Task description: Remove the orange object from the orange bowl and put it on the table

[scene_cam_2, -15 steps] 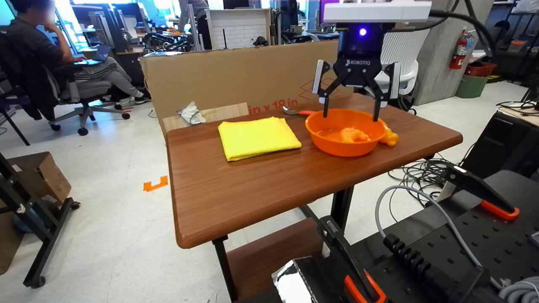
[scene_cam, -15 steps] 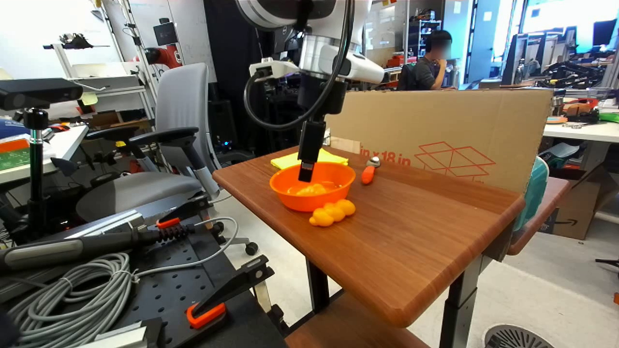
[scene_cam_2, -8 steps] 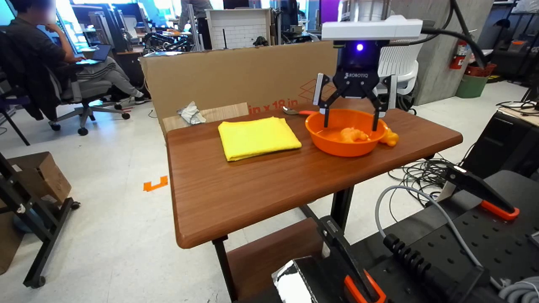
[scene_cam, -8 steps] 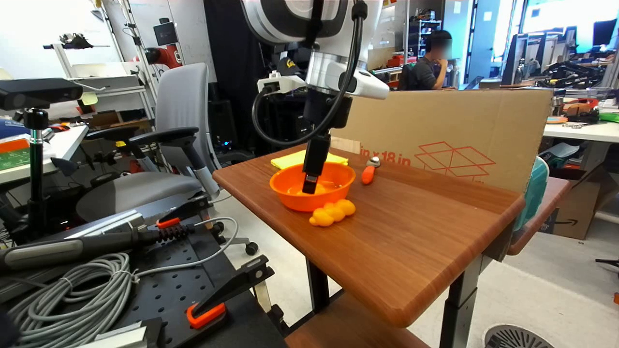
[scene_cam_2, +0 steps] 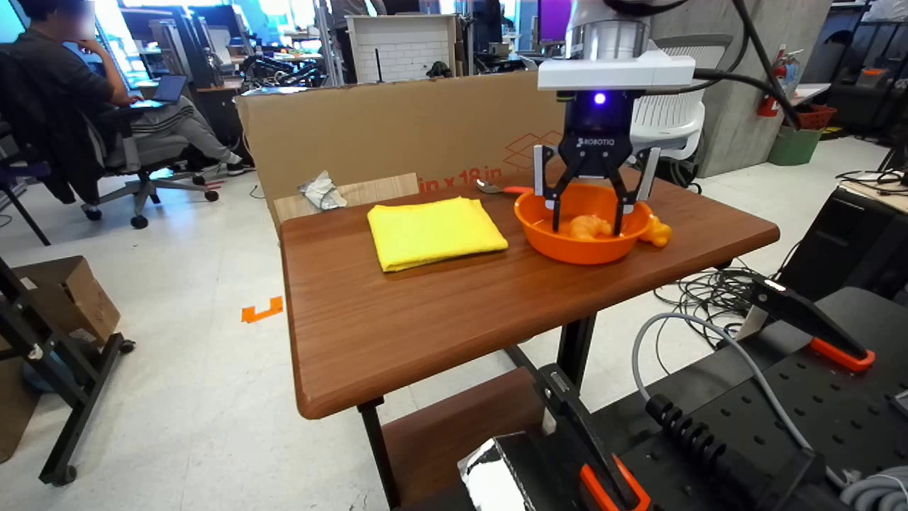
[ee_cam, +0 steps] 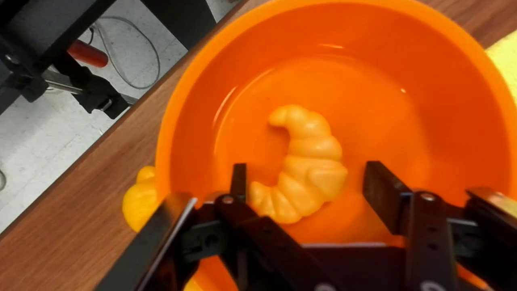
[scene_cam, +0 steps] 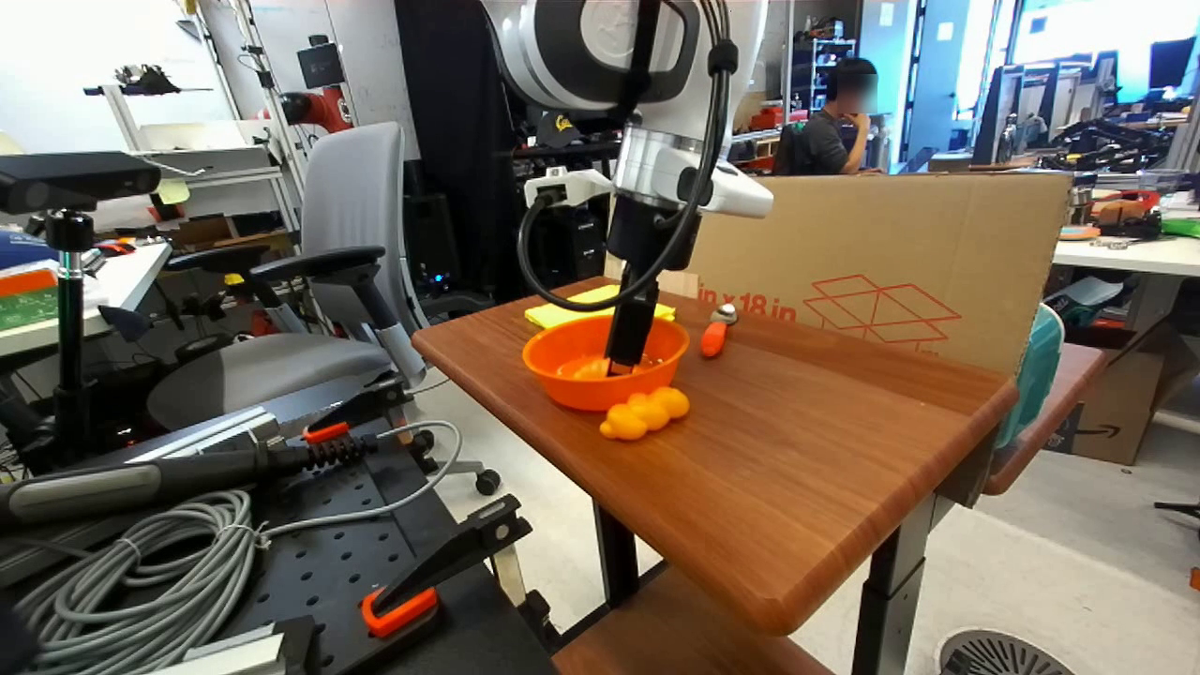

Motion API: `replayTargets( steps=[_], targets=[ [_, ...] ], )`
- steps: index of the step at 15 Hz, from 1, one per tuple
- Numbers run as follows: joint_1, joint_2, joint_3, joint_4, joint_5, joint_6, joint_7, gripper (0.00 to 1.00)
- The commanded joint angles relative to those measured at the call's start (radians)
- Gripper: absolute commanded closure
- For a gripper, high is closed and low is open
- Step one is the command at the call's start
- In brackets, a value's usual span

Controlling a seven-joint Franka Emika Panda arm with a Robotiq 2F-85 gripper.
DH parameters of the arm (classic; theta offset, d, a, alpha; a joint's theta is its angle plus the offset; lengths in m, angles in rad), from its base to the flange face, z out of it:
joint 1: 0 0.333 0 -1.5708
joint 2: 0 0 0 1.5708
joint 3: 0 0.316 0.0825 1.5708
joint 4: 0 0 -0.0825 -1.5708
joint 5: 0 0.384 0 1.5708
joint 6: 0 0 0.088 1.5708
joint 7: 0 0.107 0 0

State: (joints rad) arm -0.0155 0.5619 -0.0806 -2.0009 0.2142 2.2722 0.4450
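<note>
The orange object [ee_cam: 313, 161], a curved, ridged, croissant-like piece, lies on the bowl's floor. It also shows in both exterior views [scene_cam: 589, 369] [scene_cam_2: 589, 226]. The orange bowl [ee_cam: 375, 97] stands on the reddish-brown table [scene_cam_2: 397, 312]; it shows in both exterior views [scene_cam: 574, 394] [scene_cam_2: 567, 252]. My gripper [ee_cam: 305, 173] points down inside the bowl, fingers on either side of the object. It is open: one fingertip is very near the object's lower end, the other stands clearly apart. The gripper shows in both exterior views [scene_cam: 623, 366] [scene_cam_2: 587, 226].
A chunkier orange lump [scene_cam: 645, 412] lies on the table against or close by the bowl. A folded yellow cloth [scene_cam_2: 436, 233] and an orange-handled spoon [scene_cam: 715, 337] lie near the bowl. A cardboard sheet [scene_cam: 862, 253] stands along one table edge.
My gripper has come down from over the rim into the bowl, around the orange object. Its fingers have drawn somewhat closer together. The bowl and the other things have not visibly moved.
</note>
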Motion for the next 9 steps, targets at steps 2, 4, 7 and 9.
replayTargets(
  steps=[2, 4, 7, 9],
  targets=[
    [0.023, 0.028, -0.021, 0.052, -0.031, -0.037, 0.026, 0.65],
    [0.025, 0.024, -0.020, 0.054, -0.035, -0.038, 0.025, 0.80],
    [0.027, 0.015, -0.018, 0.049, -0.042, -0.036, 0.021, 0.89],
    [0.028, 0.006, -0.016, 0.046, -0.043, -0.040, 0.019, 0.89]
  ],
)
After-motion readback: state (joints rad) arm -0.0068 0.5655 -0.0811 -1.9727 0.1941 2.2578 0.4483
